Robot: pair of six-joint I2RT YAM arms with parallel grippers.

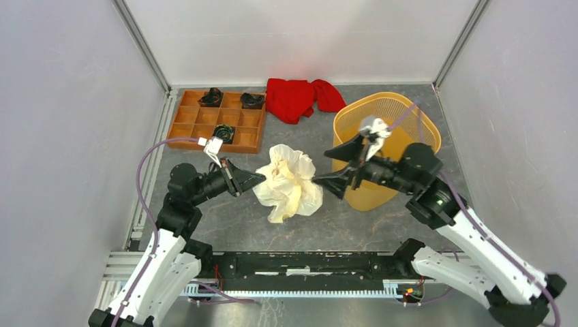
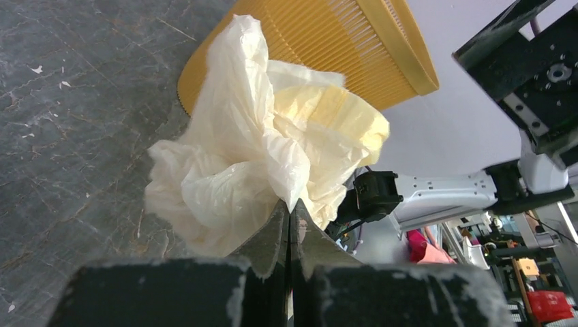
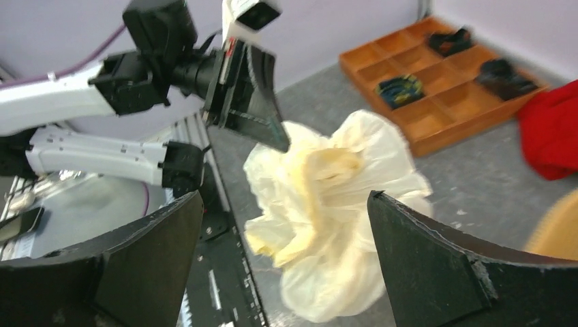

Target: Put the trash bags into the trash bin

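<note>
The left gripper (image 2: pixel 289 211) has its jaws pressed tight together on a fold at the left edge of the trash bag (image 1: pixel 286 184). The bag bunches out in front of the tips as a crumpled, cream-white ball. It sits near the middle of the table (image 1: pixel 225 218), between the two arms. It looks held a little clear of the surface, though I can't be sure from here.

The right gripper (image 1: pixel 319 167) has its jaws spread wide and points at the bag's right side. From its wrist camera the bag fills the gap ahead of the two fingers. The lower tip seems to reach the plastic in the top view, but whether it touches is hard to tell.

The trash bin (image 1: pixel 409 102) stands just to the right of the bag. Its middle is partly covered by the right arm, but the far rim and most of the mesh show.

At the back lie a wooden tray (image 1: pixel 178 117) and a red cloth (image 1: pixel 296 99). Three of the tray's compartments hold small dark things too small to make out.
</note>
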